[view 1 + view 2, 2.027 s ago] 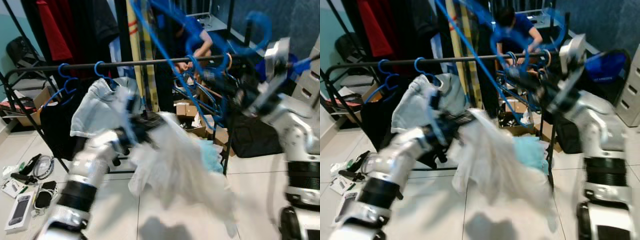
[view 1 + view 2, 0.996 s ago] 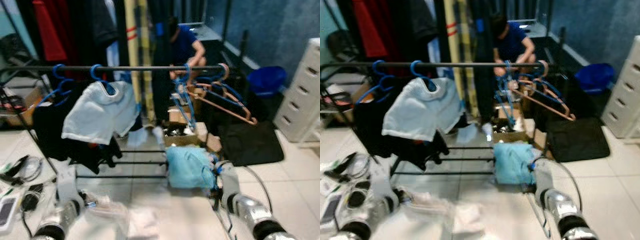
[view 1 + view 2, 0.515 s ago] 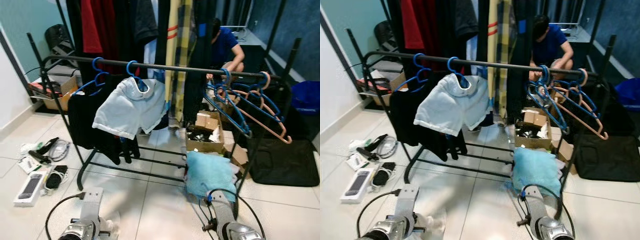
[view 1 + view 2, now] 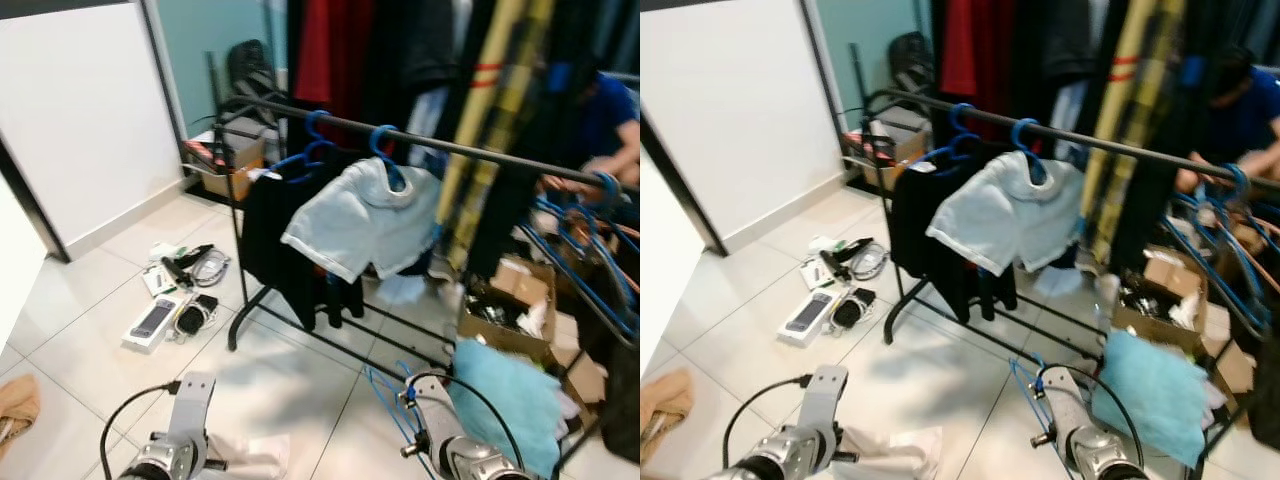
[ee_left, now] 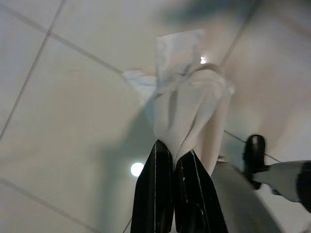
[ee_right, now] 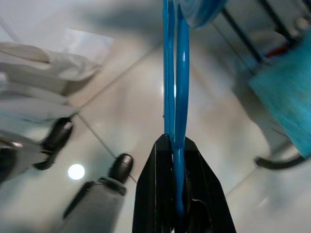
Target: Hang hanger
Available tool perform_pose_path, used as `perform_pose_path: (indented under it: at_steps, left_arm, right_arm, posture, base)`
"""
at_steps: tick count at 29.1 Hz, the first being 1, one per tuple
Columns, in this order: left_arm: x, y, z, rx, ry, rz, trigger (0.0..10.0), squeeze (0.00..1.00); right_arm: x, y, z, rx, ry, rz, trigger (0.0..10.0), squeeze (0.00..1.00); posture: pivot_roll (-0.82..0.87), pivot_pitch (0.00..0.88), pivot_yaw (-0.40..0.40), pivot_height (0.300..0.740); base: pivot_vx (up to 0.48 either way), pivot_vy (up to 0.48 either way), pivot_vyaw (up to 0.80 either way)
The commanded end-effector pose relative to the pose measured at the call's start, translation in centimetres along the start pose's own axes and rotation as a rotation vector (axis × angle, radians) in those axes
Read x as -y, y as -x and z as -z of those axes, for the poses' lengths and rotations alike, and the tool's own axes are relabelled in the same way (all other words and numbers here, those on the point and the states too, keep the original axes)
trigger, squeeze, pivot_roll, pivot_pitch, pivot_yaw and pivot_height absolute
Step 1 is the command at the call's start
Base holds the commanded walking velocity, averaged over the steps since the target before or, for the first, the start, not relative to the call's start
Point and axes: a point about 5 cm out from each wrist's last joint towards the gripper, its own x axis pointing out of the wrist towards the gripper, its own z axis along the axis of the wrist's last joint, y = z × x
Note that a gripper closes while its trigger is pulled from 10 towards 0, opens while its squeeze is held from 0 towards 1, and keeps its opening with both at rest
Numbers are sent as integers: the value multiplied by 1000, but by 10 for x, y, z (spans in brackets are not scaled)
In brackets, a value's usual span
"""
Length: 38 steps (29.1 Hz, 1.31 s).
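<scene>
Right wrist view has the right hand (image 6: 174, 141) clamped on the blue hanger (image 6: 174, 73), its long axis running straight out from the fingers, low by the floor with the rail (image 4: 1090, 142) up and far, left hand (image 5: 171, 155) pinching white cloth (image 5: 187, 107).

My left arm (image 4: 790, 447) is silver metal with a flat grey bracket on top and a black cable looping off it. My right arm (image 4: 1085, 445) is the same silver, ringed by a looping black cable with a blue tie. Both grippers end in long, glossy black fingers (image 5: 155, 194).
</scene>
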Motion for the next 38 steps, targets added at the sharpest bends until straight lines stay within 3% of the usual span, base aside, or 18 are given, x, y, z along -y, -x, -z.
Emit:
perform_pose_path:
  at_steps: [1, 38]
  left_arm:
    - [-2, 0, -2, 10, -2, -6, 10000, 0]
    - [-2, 0, -1, 3, -8, 6, 10000, 0]
  right_arm:
    - [0, 0, 1, -4, 10, 3, 10000, 0]
    - [-2, 0, -1, 4, 44, -16, 10000, 0]
  posture:
    - [55, 0, -32, 740]
    - [25, 0, -5, 740]
  base:
    - [0, 0, 788]
    - [0, 0, 788]
